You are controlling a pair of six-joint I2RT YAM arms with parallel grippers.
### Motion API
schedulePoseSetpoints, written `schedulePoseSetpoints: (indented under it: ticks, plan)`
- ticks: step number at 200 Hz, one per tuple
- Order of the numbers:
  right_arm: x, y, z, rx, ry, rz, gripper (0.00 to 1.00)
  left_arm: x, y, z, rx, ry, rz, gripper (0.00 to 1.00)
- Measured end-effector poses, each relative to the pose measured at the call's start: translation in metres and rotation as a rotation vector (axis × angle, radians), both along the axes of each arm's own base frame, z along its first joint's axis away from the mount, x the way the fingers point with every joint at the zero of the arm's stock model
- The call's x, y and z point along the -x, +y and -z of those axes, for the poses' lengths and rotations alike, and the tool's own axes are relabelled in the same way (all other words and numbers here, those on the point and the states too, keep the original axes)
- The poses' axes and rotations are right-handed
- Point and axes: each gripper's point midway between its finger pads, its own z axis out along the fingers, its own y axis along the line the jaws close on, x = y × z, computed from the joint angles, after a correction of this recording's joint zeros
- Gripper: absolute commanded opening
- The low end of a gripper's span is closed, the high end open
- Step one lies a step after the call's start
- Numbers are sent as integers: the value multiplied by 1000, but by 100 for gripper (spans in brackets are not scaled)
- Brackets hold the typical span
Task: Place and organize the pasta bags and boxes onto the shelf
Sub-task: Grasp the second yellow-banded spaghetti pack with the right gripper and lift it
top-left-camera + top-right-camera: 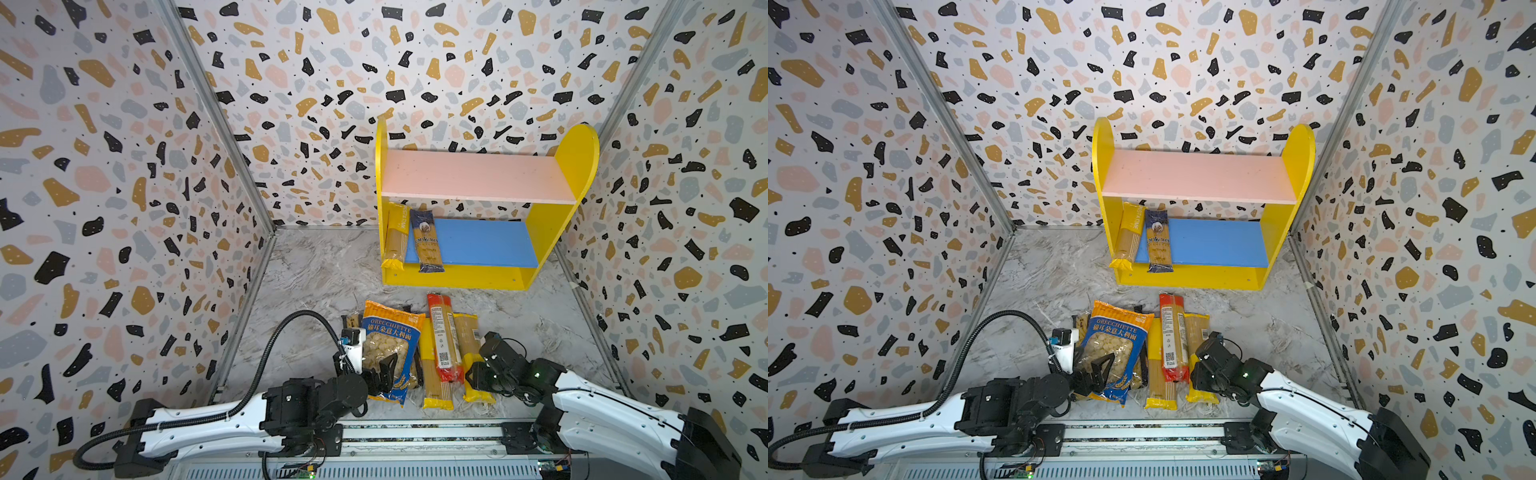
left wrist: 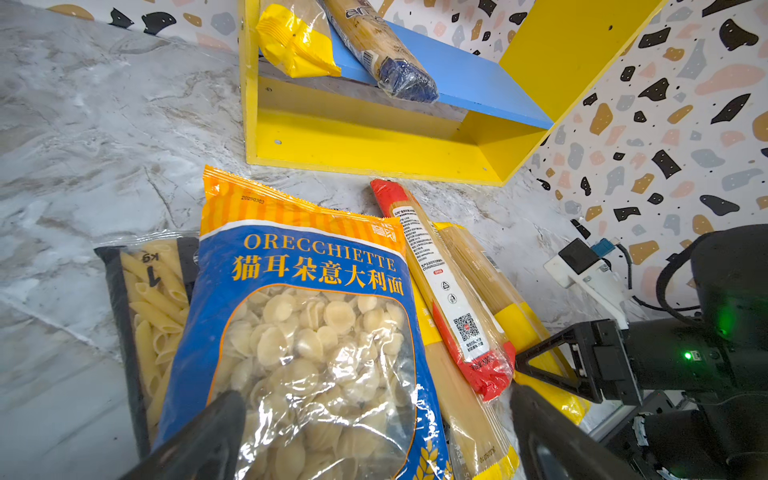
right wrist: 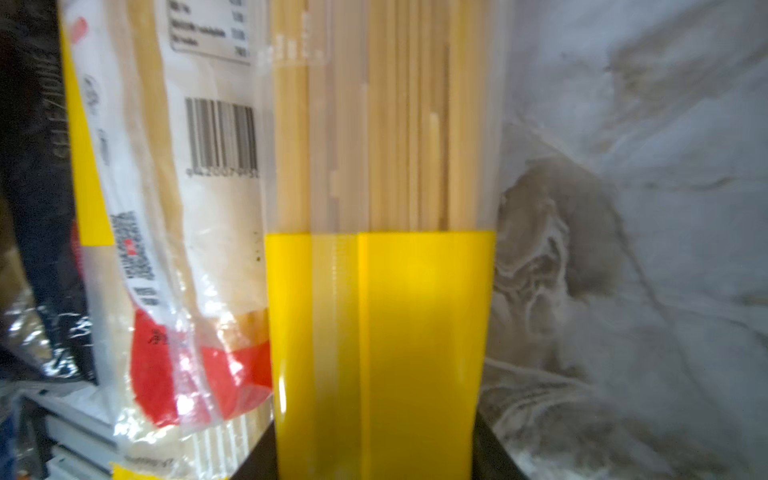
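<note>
The shelf (image 1: 577,166) stands by the back wall; a yellow pack (image 1: 395,235) and a dark blue pack (image 1: 428,243) rest on its blue lower board (image 1: 490,243). In front, on the table (image 1: 316,266), the left gripper (image 1: 384,374) hangs wide open over the orecchiette bag (image 1: 390,340). The right gripper (image 3: 376,457) clamps the rightmost spaghetti pack (image 3: 378,311).

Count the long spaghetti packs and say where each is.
5. On the blue shelf board: yellow pack, dark blue pack. On the table: red pack overlapping a second yellow pack, third yellow pack beside it. Others may be hidden.
</note>
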Motion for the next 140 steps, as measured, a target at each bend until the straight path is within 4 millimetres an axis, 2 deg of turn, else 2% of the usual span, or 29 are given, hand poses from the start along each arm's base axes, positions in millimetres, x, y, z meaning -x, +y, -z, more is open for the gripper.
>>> schedulePoseSetpoints:
  ticks: [28, 94, 140]
  plan:
    - [-2, 1, -8, -68, 3, 4, 12, 0, -3, 2, -19, 4, 0, 100]
    - [0, 12, -13, -230, 11, -8, 8, -1, -7, 3, -41, 8, 1, 100]
    - [-2, 20, -35, -356, -6, -13, 7, -2, -13, -13, -18, 3, 0, 99]
